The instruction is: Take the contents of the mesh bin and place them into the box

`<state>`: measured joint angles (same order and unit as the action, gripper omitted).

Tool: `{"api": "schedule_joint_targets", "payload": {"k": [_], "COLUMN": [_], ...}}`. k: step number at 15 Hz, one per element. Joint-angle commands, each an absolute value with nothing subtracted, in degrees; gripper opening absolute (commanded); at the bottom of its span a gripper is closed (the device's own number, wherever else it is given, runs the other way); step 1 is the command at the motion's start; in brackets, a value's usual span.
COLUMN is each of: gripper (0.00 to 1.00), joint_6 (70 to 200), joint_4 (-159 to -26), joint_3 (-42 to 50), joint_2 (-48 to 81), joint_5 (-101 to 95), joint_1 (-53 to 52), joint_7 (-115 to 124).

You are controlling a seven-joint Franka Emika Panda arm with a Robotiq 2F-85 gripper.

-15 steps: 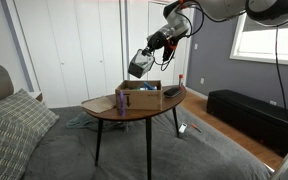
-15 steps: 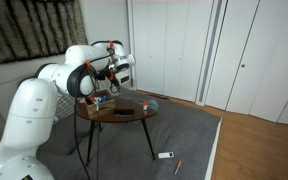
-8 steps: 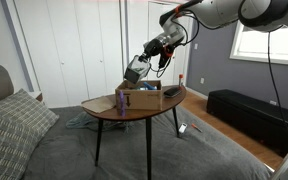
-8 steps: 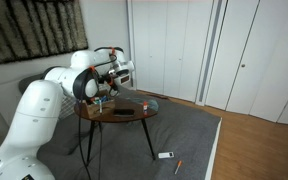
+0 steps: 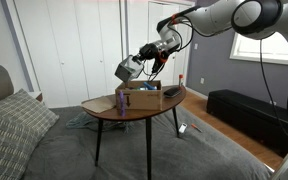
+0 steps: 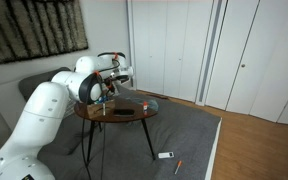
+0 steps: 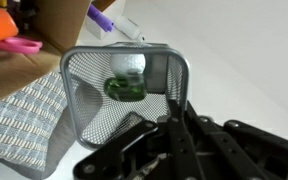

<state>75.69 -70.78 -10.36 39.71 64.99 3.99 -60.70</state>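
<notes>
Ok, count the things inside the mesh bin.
2. In the wrist view, a white ball sits at the far end of the mesh bin, and a green object lies right below it. Anything smaller behind them would be hidden.

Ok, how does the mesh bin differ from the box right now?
Pose: the mesh bin hangs tipped in the claw, up in the air, while the box sits flat on the table.
Size: the mesh bin is small; the box is about twice as wide.
Look: the mesh bin is grey, see-through wire; the box is brown, solid cardboard.
Both are open-topped containers.
</notes>
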Motion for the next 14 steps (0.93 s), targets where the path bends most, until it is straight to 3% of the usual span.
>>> {"api": "schedule_joint_targets", "payload": {"k": [1, 14], "gripper": [0.02, 0.02], "joint_6": [73.7, 70.6], "joint_4": [-68.2, -68.4], "joint_3": [-11.1, -10.2], "joint_2": [42.7, 44.6], "joint_5": [70.4, 72.2], "joint_1": [4.0, 2.7], "joint_7": [-61.9, -61.3]}}
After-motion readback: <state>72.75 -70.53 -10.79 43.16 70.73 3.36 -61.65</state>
